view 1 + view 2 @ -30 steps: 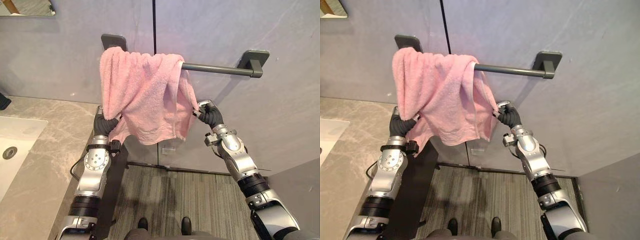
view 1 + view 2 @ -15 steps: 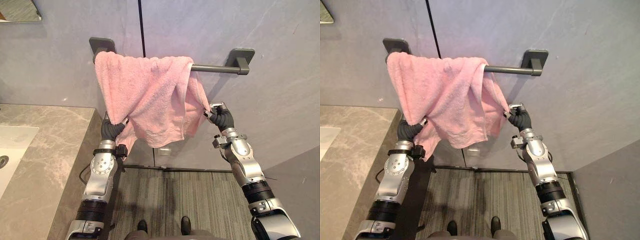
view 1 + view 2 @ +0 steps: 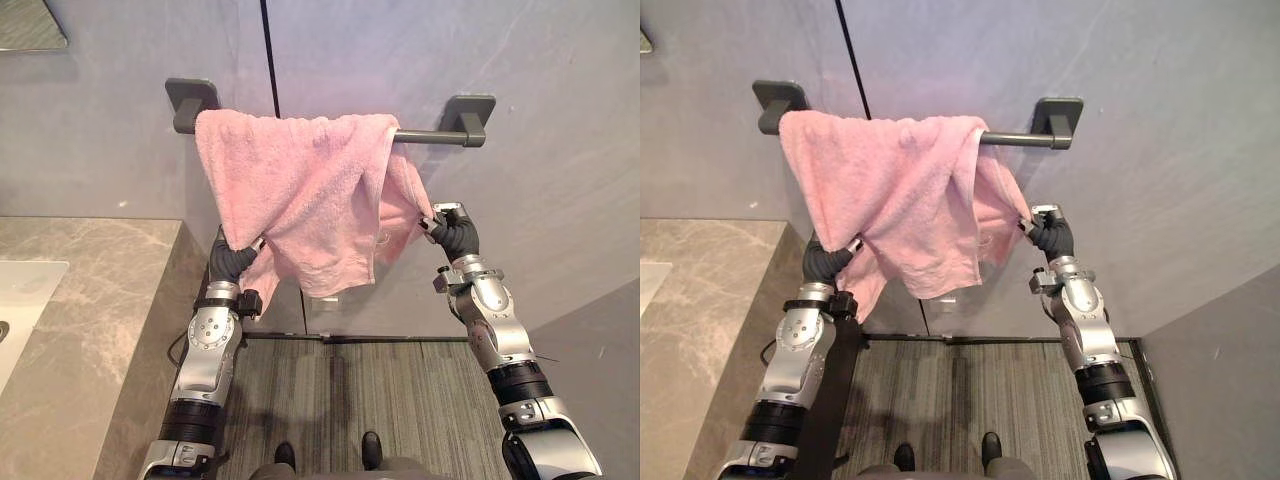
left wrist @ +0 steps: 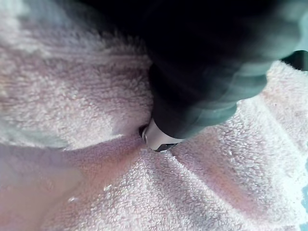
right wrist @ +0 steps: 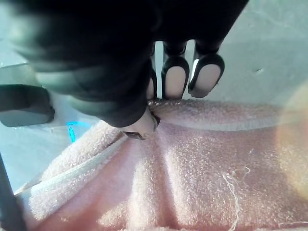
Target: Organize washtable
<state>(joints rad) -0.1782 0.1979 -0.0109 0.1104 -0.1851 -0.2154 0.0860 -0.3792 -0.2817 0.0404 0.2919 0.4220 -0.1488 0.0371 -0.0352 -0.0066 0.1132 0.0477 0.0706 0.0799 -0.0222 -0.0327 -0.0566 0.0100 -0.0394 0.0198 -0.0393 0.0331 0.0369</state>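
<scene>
**A:** What is there in the left eye view?

**B:** A pink towel [image 3: 300, 185] draped over the dark towel rail [image 3: 440, 137] on the grey wall [image 3: 560, 100]. It is bunched toward the rail's left bracket, and the rail's right end is bare. The left hand [image 3: 232, 262] sits under the towel's lower left corner, just beside the end of the marble counter [image 3: 100, 290]. The right hand [image 3: 452, 232] is at the towel's right edge, below the rail.

**A:** And the right eye view?

**B:** The same arrangement: both arms raised, one hand at each side of the hanging cloth, striped floor [image 3: 970, 400] beneath.

**A:** The left wrist view?

**B:** The thumb tip [image 4: 156, 139] is sunk into a pucker of towel. The cloth gathers round it, so the left hand is pinched on the towel. Its other fingers are behind the cloth.

**A:** The right wrist view?

**B:** The right thumb and the dark-tipped fingers [image 5: 175, 79] are closed together on the towel's hemmed edge, with a fold nipped between them and the wall behind
</scene>
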